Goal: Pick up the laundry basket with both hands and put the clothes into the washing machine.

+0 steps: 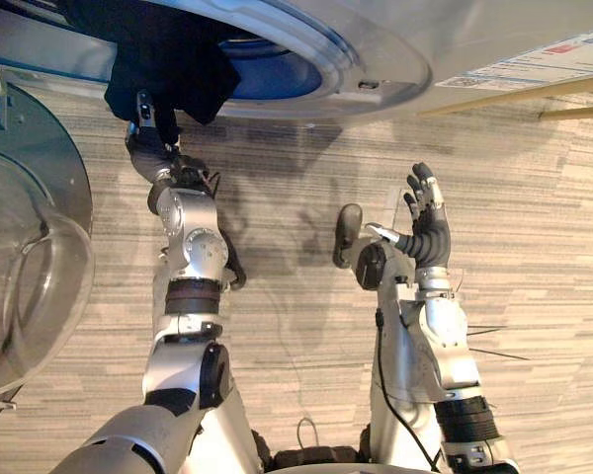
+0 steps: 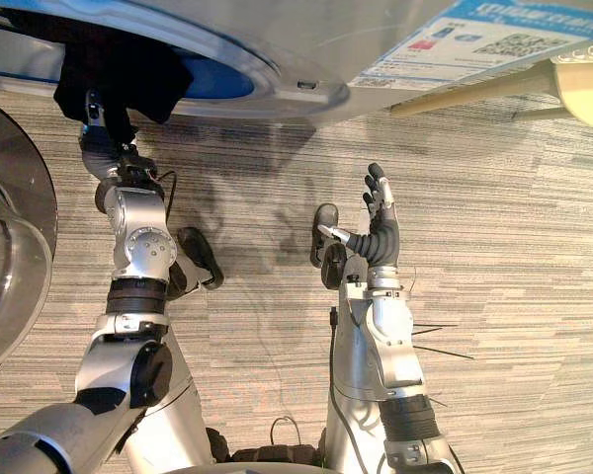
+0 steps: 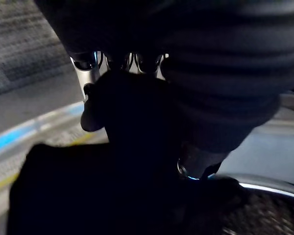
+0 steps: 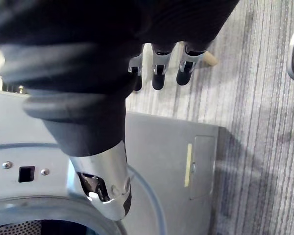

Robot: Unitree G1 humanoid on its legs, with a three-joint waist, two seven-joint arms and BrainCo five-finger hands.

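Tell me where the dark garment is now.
The dark garment hangs at the washing machine's opening, upper left in the eye views, gripped by the left hand.

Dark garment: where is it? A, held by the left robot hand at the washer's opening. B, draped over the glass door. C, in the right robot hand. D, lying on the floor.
A: the left robot hand grips the dark garment at the washer's opening; the right robot hand is empty.

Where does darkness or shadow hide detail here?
Left wrist view: the dark garment by the left hand reads near black, folds unreadable. Left eye view: soft shadows on the floor below the washing machine; right hand well lit.
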